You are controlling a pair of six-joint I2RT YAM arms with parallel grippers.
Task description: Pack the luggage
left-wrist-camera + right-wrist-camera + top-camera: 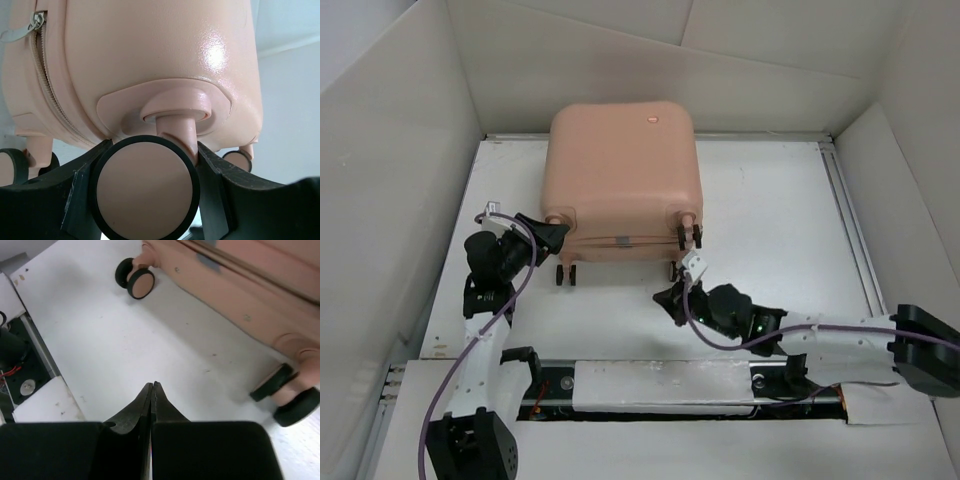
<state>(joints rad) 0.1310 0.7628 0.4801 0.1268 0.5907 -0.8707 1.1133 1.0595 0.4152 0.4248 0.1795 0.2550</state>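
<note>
- Luggage (620,170) lay closed on the white worktop (770,220), its caster wheel (145,192) clasped between the left fingers (50,200).
- Right fingers (132,417) were pressed together, empty, near its wheeled end.
- White panels (400,150) walled the worktop.

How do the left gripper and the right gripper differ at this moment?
The left gripper is closed on a caster wheel of the luggage; the right gripper holds nothing. The left gripper's jaws stand apart, one at each side of the wheel; the right gripper's jaws are pressed together. Both are near the luggage's wheeled end, above the table.
</note>
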